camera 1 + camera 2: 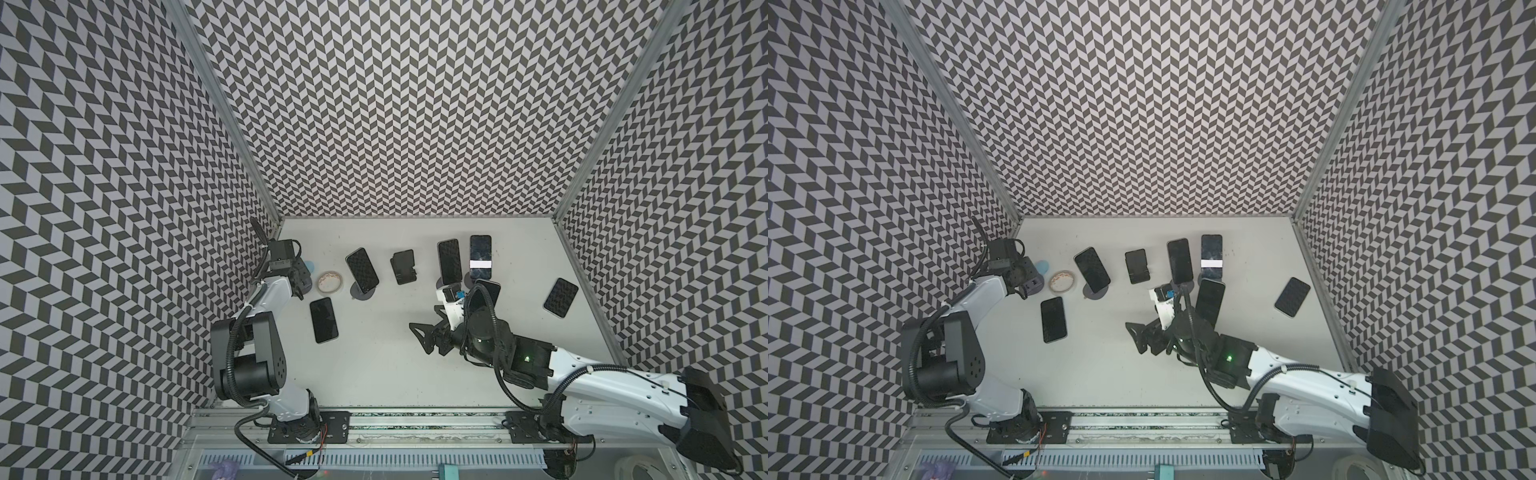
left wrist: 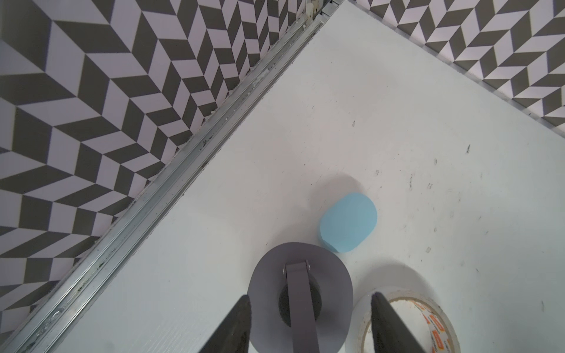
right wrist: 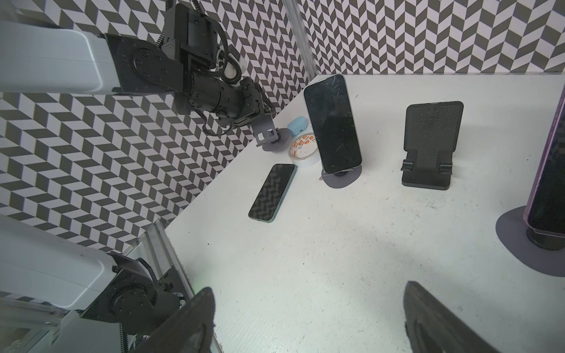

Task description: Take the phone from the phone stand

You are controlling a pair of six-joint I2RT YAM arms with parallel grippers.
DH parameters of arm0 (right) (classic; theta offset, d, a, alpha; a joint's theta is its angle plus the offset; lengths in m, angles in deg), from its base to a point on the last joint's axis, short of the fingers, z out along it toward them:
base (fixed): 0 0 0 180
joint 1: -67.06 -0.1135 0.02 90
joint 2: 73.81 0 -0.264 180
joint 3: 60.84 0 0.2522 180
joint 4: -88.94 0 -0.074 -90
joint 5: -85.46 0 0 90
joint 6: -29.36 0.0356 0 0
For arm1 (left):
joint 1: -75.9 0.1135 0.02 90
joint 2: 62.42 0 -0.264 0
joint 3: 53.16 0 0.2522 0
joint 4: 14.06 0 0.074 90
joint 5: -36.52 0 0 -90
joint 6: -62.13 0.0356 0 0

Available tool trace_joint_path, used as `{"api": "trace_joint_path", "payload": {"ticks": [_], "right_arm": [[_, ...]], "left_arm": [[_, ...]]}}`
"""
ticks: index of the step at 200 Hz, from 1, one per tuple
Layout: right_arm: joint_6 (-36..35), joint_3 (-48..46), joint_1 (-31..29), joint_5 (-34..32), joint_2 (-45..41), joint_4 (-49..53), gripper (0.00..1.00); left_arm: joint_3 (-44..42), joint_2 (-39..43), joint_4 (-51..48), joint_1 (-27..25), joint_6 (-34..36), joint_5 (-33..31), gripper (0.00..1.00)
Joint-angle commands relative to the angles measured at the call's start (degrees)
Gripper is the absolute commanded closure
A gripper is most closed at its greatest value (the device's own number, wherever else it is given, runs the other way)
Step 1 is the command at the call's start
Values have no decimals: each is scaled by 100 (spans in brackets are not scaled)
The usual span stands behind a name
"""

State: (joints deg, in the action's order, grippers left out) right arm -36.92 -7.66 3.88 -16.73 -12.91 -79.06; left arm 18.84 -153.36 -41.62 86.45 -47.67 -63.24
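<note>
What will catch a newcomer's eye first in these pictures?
The black-and-white chevron walls dominate. Then come the many dark phones on the white table, above all the phone with a bright white stripe at the back right. The right gripper hangs open over the middle.

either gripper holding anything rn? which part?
Left gripper seems clamped on the empty grey stand, by its top plate. Right gripper open, holding nothing.
</note>
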Motion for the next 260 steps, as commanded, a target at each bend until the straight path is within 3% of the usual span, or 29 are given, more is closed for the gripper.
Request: {"api": "trace_joint_path", "payload": {"ticks": [1,80,128,163,211,260], "right_arm": [[-61,-28,43,-3,-52,-286,7],[-77,81,60,94,148,-326,7],[1,71,66,120,102,-274,6],[29,57,63,27,-58,-135,6],[50,140,60,-134,-194,8,6],[137,224,60,-154,-412,203,7]], "left_arm": [[100,-113,101,43,94,-26,47],[147,-457,93,138,125,89,44],[126,-322,66,131,63,109,20],[128,-158,27,138,46,76,11],[-14,445,130,133,151,96,6],[-554,1603,680,122,198,363,4]]}}
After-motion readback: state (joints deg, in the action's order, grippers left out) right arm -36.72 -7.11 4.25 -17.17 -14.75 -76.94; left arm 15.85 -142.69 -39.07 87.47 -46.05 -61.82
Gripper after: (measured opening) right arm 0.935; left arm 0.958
